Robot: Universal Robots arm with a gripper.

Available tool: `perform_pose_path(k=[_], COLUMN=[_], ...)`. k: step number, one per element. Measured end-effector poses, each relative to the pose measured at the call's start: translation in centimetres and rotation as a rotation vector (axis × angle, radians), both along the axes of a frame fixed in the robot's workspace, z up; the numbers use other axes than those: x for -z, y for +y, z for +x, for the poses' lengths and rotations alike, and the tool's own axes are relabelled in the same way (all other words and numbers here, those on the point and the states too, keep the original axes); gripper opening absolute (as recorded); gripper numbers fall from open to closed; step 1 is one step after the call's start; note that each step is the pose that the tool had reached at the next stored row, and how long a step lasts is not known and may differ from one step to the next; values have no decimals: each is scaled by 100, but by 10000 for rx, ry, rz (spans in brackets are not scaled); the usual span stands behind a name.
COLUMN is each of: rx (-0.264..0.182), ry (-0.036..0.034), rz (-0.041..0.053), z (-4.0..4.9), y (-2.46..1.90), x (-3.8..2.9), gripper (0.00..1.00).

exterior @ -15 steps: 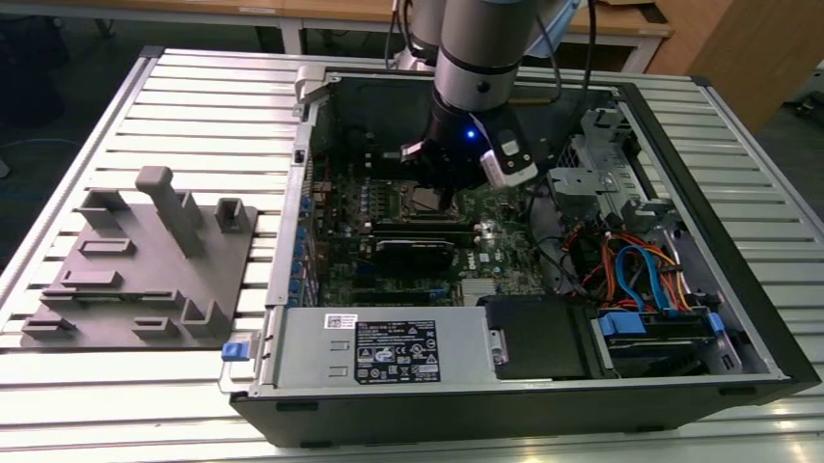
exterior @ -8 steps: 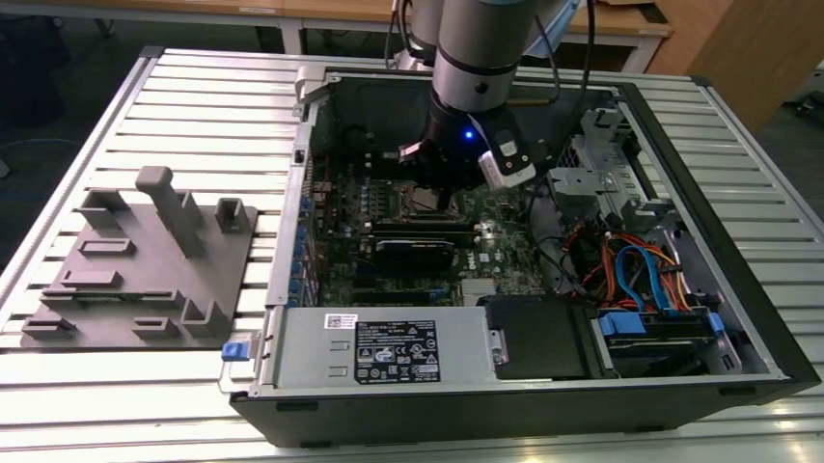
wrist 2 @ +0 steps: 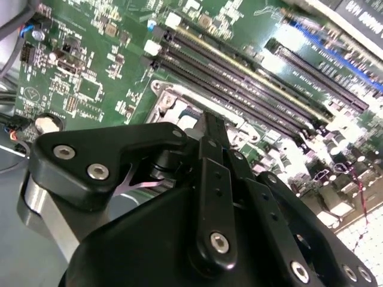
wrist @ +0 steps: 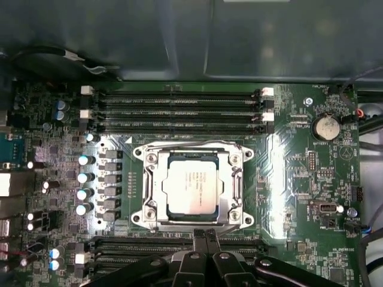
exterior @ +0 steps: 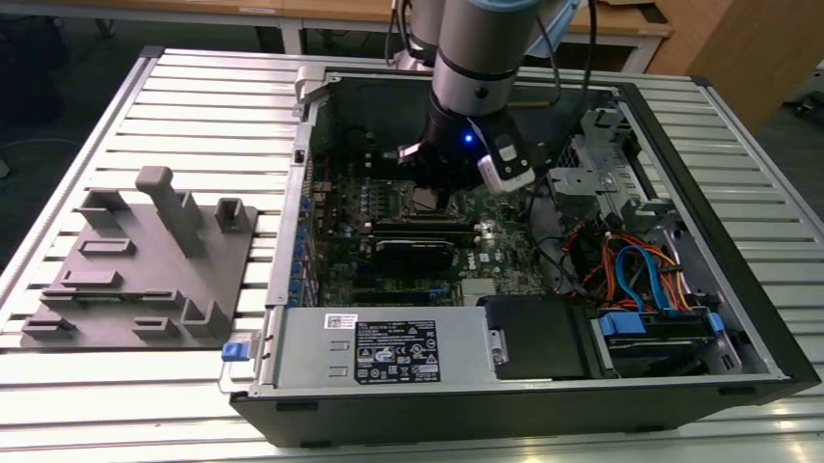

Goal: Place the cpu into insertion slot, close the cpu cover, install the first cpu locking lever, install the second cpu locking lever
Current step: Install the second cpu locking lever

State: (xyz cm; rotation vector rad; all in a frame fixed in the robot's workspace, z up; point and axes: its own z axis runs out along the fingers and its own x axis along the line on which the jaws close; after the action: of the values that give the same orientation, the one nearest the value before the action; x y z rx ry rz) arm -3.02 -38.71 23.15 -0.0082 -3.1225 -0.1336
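Jaws pressed together, empty, at the lower centre of the first wrist view, gripper [wrist: 205,238] just below the insertion slot [wrist: 234,203]. Cpu [wrist: 192,185] seated mid-frame under the closed cpu cover [wrist: 158,179]. Memory slots [wrist: 173,109] above; green motherboard [wrist: 293,173] around

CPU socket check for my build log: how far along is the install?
Done: the cpu sits in the insertion slot, and the cpu cover lies flat around it. In hand: the gripper holds nothing, fingertips together by the socket's edge. Left: I can't tell whether the levers are latched.
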Motion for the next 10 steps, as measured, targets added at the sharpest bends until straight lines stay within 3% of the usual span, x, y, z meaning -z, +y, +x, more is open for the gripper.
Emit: perform_pose_path(k=[2, 10], rx=[0, -2], ry=[7, 17], rz=[49, 264], z=[-5, -132], y=[-27, -59], x=[1, 27], gripper=[10, 10])
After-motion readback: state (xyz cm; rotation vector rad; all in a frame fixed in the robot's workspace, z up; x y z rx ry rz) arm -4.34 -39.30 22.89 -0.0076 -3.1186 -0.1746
